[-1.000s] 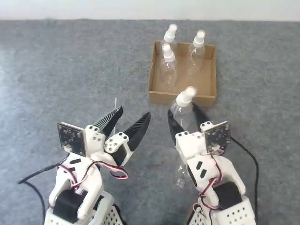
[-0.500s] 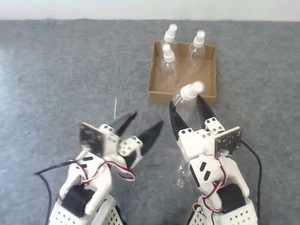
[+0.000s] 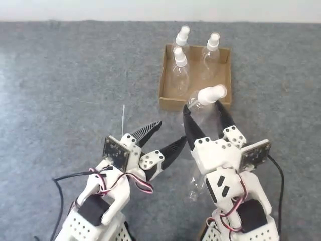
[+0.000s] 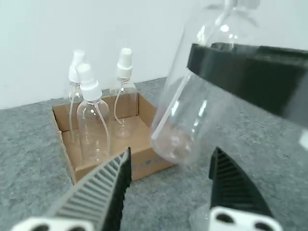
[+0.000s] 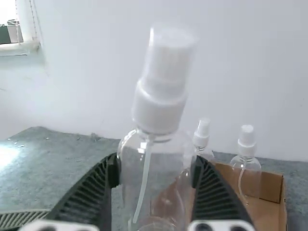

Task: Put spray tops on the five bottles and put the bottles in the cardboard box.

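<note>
So, from up top: grey carpet [image 3: 65, 75] covers the whole surface, and a strip of white wall [image 3: 100, 10] runs along the far edge. The cardboard box [image 3: 163, 85] sits toward the far side, right of centre. It has loads of bare carpet on its left and a narrower band on its right.

Three bottles with white tops are at the box. The front-left bottle [image 3: 178, 75] and back-right bottle [image 3: 209, 57] are clearly inside. The back-left bottle [image 3: 181, 37] is at the far corner, and I honestly can't tell if it's in or just behind.

The right gripper [image 3: 201, 106] is clamped round a fourth bottle [image 3: 200, 120], whose spray top [image 3: 211, 94] is just over the box's near wall. Beside it the left gripper [image 3: 173, 130] has its jaws spread with nothing in them. A thin white stick [image 3: 123, 116] lies on the carpet just beyond the left gripper. Another clear bottle [image 3: 192, 187] is tucked against the right arm.

Left wrist cam: its own two fingers gape wide. Past them the fourth bottle is held off the carpet with the other arm's black finger [image 4: 250, 72] across it. The box and its three bottles are farther back.

Right wrist cam: both fingers [image 5: 91, 192] press the bottle's sides, and its top points up in front of the white wall. A box corner and two capped bottles are farther off.
</note>
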